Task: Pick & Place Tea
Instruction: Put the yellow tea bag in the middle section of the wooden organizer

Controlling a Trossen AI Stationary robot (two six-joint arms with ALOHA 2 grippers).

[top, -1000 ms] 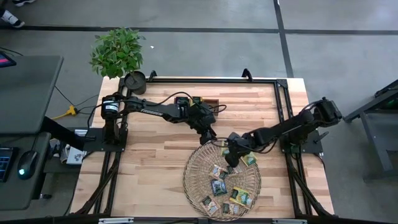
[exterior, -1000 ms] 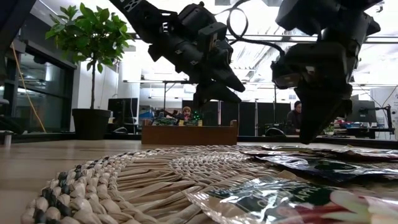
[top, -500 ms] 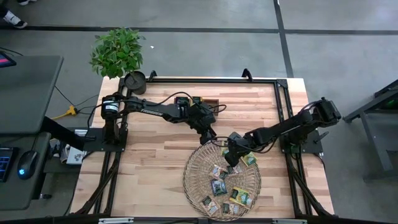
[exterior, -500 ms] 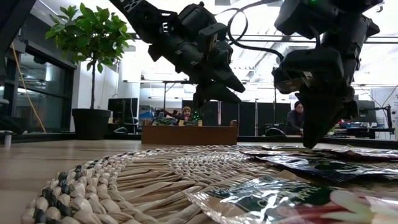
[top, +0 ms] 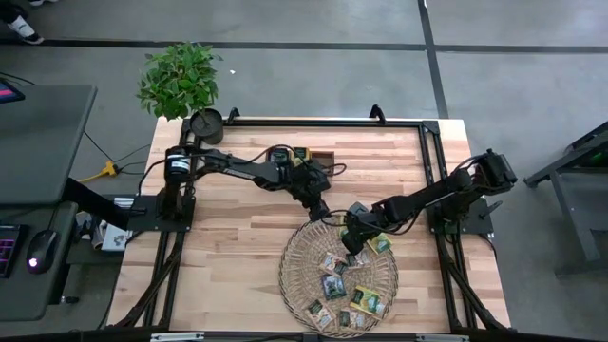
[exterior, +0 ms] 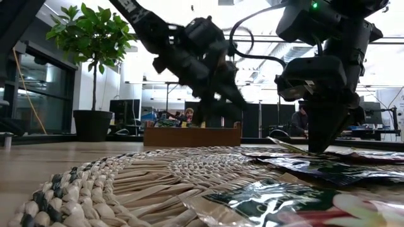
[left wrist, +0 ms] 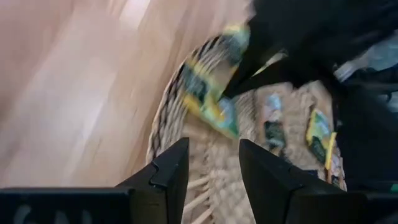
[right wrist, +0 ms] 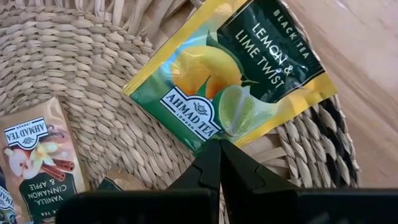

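Observation:
A round woven tray (top: pixel 306 271) lies at the table's near middle with several tea sachets (top: pixel 334 283) in it. My right gripper (top: pixel 350 237) stands over the tray's far rim, pointing steeply down. It is shut on a yellow-green lemon-lime sachet (right wrist: pixel 230 81), which also shows in the left wrist view (left wrist: pixel 211 99). My left gripper (top: pixel 321 211) hangs open just beyond the far-left rim, slanting down toward the tray (left wrist: pixel 186 124), with nothing between its fingers (left wrist: pixel 171 165). My right gripper pinches the lemon-lime sachet by a corner between its two shut fingertips (right wrist: pixel 208 162). The fingers come from above, slanting down. The sachet spreads flat and tilted beyond the fingertips, out over the tray's rim (right wrist: pixel 323 143). I cannot tell whether it rests on the weave.
A vanilla-cinnamon sachet (right wrist: pixel 37 162) lies in the tray beside the held one. A low wooden box (top: pixel 309 152) stands at the far middle, and a potted plant (top: pixel 180 81) off the far-left corner. Black rails (top: pixel 432 152) frame the table. A person (exterior: pixel 302 116) sits in the room behind.
My left gripper has sunk toward the tray's far rim and rolled a little about its own axis, still open. The right gripper keeps its hold on the sachet.

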